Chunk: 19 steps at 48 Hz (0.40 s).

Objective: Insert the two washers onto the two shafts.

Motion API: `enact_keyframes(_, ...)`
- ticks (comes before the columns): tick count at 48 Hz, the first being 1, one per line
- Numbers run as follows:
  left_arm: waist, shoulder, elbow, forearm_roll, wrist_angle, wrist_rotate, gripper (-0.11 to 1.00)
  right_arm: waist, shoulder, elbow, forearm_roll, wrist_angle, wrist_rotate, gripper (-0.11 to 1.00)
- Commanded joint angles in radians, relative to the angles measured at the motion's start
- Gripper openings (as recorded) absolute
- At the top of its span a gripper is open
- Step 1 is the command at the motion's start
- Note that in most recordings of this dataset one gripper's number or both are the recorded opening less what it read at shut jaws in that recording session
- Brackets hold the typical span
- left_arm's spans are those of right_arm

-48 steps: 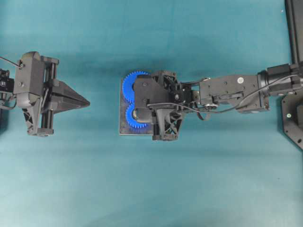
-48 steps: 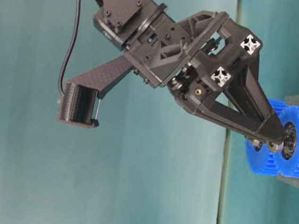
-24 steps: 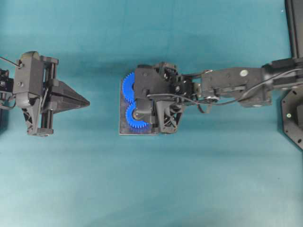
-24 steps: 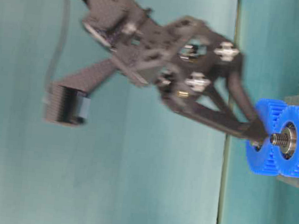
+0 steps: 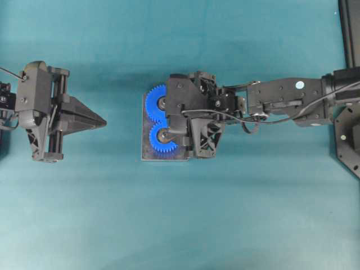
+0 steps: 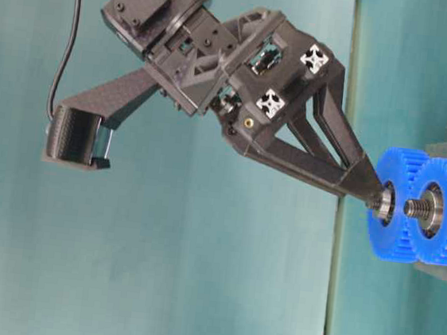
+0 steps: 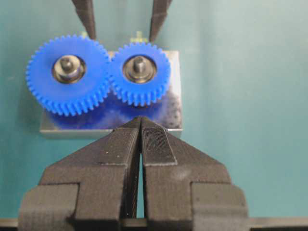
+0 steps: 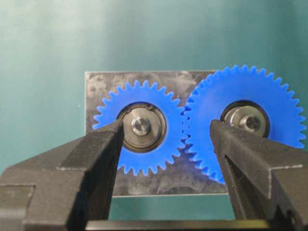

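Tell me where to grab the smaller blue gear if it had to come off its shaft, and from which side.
Probably by its toothed rim, from above. The smaller blue gear lies flat on the metal plate with its shaft pointing up. Put one finger on the free side away from the larger gear, the other clear of where the teeth mesh.

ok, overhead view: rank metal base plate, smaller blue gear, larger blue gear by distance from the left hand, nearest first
1. metal base plate, its edge faces the left hand.
2. and 3. smaller blue gear and larger blue gear, side by side on the plate, too close to call.
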Motion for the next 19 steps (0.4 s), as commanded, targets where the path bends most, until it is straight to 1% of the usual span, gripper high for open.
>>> enact_keyframes(1, -0.005, -0.009, -0.015, 0.002, -0.009, 0.0, 0.0, -0.003, -0.044, -0.002, -0.002, -0.006, -0.008, 0.75)
enact_keyframes(19, -0.006, -0.009, -0.009, 0.002, -0.009, 0.003, 0.0, -0.003, -0.138, 0.069, -0.002, -0.008, -0.008, 0.73)
